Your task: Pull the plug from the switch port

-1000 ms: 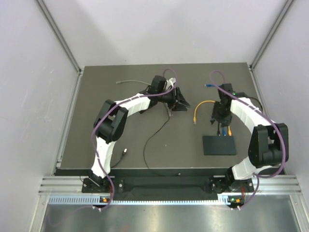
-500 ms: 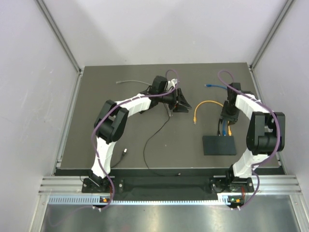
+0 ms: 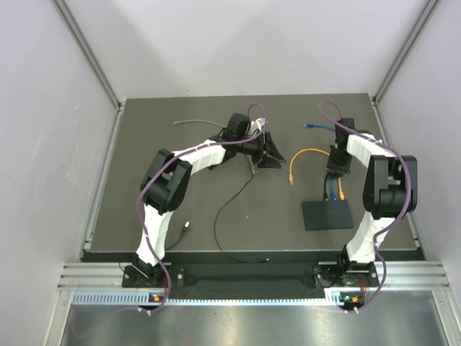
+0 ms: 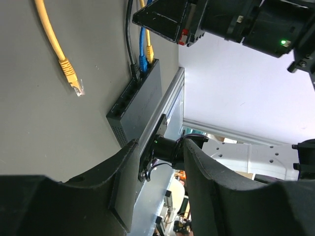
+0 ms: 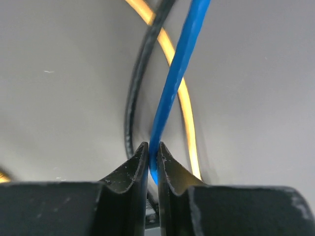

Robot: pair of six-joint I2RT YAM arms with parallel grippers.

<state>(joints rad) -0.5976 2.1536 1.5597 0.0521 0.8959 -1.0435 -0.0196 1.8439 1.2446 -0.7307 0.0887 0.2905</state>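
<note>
Top external view: the flat black switch (image 3: 328, 215) lies near the right arm's base, with the blue plug (image 4: 143, 60) in a switch port (image 4: 143, 69) on its far edge. Just past it, the right gripper (image 5: 153, 156) pinches the blue cable (image 5: 173, 83) tight, beside a yellow cable (image 5: 186, 105). Farther back, the left gripper (image 4: 160, 152) has its fingers apart, holding nothing.

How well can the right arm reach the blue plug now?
Probably yes: the right gripper is shut on the blue cable close to its plug in the switch; nothing stands between.
</note>
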